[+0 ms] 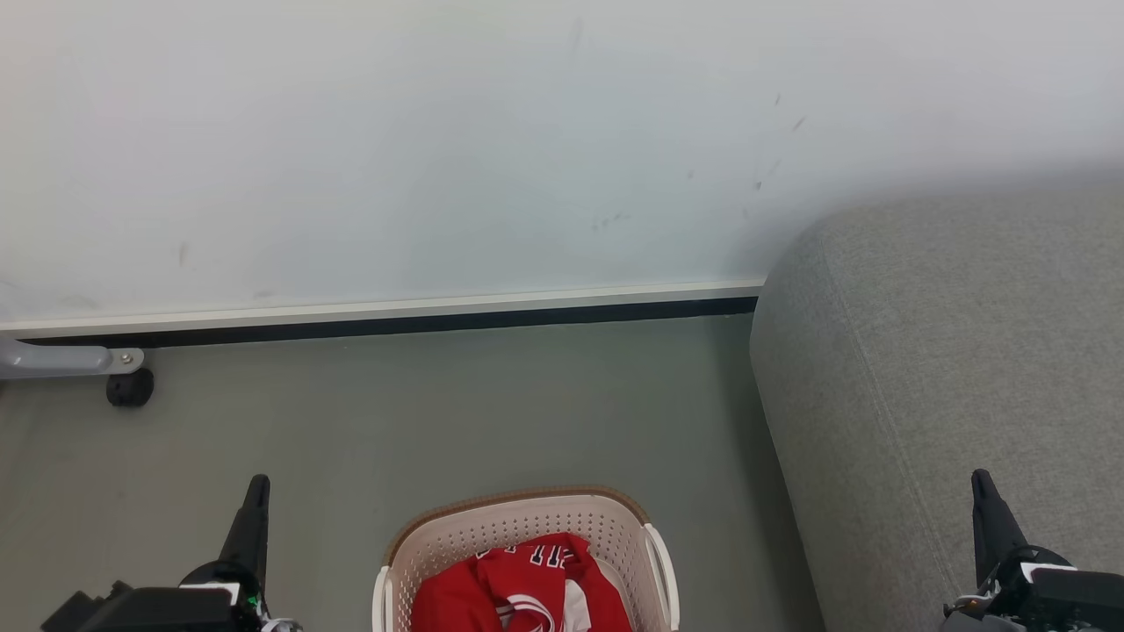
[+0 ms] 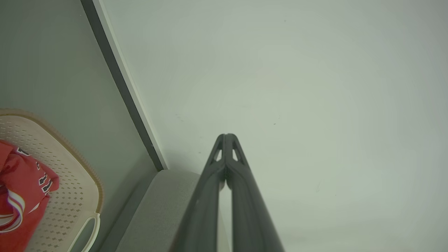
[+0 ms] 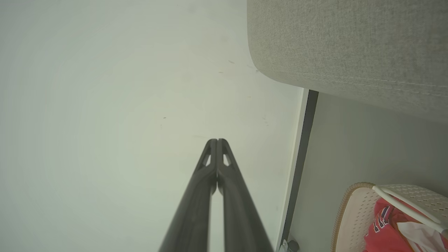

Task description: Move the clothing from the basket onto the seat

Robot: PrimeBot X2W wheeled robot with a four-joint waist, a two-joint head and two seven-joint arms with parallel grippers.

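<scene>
Red clothing [image 1: 527, 588] with white trim and dark lettering lies bunched in the cream basket [image 1: 527, 518] at the bottom middle of the head view. The grey seat [image 1: 948, 369] rises just right of the basket. My left gripper [image 1: 257, 484] stands left of the basket, shut and holding nothing. My right gripper [image 1: 981, 478] is in front of the seat, also shut and holding nothing. In the left wrist view the left gripper [image 2: 226, 135] points at the wall, with the basket [image 2: 75, 175] and clothing [image 2: 21, 192] at lower left. In the right wrist view the right gripper [image 3: 217, 140] faces the wall too, with seat [image 3: 350, 45], basket [image 3: 353, 213] and clothing [image 3: 385, 231].
A pale wall [image 1: 439, 140] with a dark baseboard [image 1: 395, 323] runs behind the grey floor [image 1: 439, 404]. A grey metal leg on a black caster [image 1: 130, 387] stands at the far left by the wall.
</scene>
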